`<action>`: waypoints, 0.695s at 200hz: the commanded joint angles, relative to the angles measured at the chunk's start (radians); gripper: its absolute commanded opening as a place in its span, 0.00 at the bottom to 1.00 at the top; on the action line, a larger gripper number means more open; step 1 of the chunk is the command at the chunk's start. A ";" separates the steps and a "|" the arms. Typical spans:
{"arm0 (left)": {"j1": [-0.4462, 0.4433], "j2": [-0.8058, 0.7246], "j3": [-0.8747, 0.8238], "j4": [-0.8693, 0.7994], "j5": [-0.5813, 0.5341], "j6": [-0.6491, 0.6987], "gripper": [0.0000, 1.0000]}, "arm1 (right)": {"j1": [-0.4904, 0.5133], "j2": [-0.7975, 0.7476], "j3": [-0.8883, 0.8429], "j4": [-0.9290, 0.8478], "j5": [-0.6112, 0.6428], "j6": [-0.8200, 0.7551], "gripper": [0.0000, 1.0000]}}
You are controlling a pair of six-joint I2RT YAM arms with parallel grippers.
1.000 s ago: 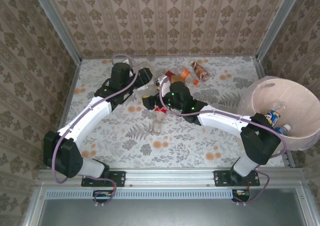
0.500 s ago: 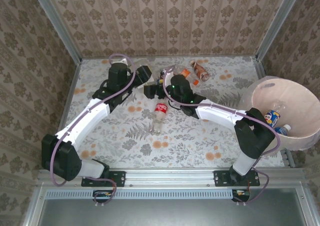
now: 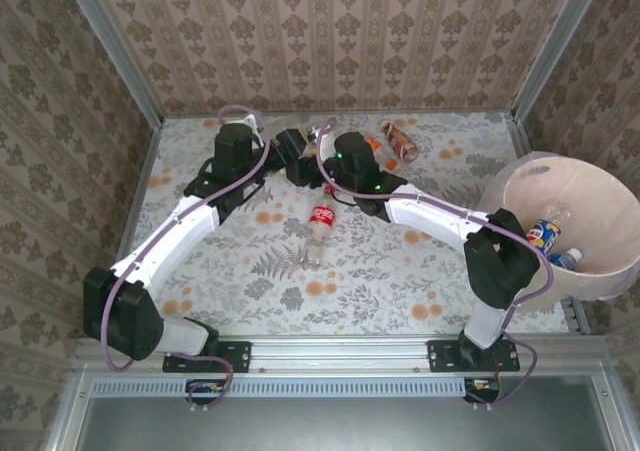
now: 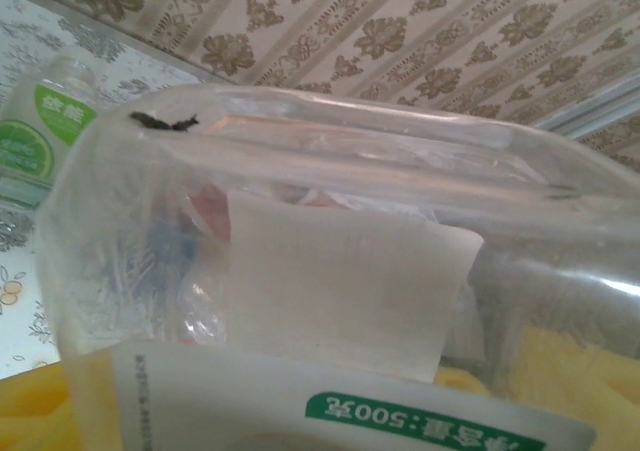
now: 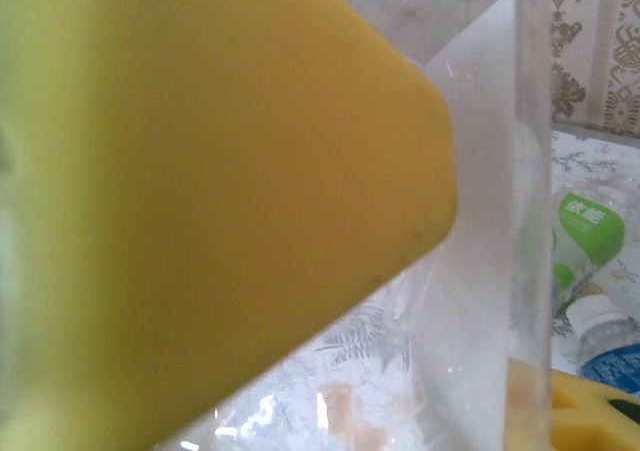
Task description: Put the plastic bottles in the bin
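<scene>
At the back middle of the table my left gripper [image 3: 292,146] and right gripper [image 3: 306,173] meet. In the left wrist view a clear bottle [image 4: 330,231] with a white label and green print sits between my yellow pads [image 4: 590,371]. My right gripper [image 5: 480,371] has a clear bottle [image 5: 470,271] pressed between its big yellow finger [image 5: 200,171] and the other pad; I cannot tell whether it is the same bottle. A Coca-Cola bottle [image 3: 320,222] lies free mid-table. The bin [image 3: 600,201] stands at the right edge with bottles [image 3: 545,234] inside.
More bottles lie at the back: a brown one [image 3: 403,143] and an orange-capped one [image 3: 371,144]. A green-labelled bottle [image 4: 40,131] lies beside the left gripper, also the green-labelled bottle [image 5: 585,231] near a blue-labelled one [image 5: 612,346]. Patterned walls close the table on three sides.
My right gripper moved back and left, off the Coca-Cola bottle, to meet the left gripper, and its jaws closed. The left gripper shifted slightly and eased a little wider.
</scene>
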 commanded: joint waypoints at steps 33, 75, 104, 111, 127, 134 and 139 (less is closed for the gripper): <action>0.056 -0.110 0.038 0.154 0.139 0.086 1.00 | -0.035 -0.205 -0.014 -0.414 0.224 -0.134 0.45; 0.062 -0.169 -0.006 0.143 0.025 0.134 1.00 | -0.105 -0.474 0.014 -0.702 0.337 -0.167 0.44; 0.080 -0.131 -0.012 0.142 0.049 0.095 1.00 | -0.204 -0.627 0.074 -0.874 0.441 -0.178 0.42; 0.084 -0.117 -0.010 0.144 0.062 0.087 1.00 | -0.228 -0.659 0.088 -0.907 0.469 -0.187 0.41; 0.086 -0.090 -0.002 0.144 0.076 0.074 1.00 | -0.294 -0.718 0.124 -0.977 0.545 -0.194 0.41; 0.087 -0.077 0.003 0.141 0.079 0.070 1.00 | -0.325 -0.741 0.142 -1.006 0.570 -0.195 0.41; 0.088 -0.068 0.006 0.138 0.082 0.067 1.00 | -0.345 -0.755 0.156 -1.029 0.591 -0.196 0.41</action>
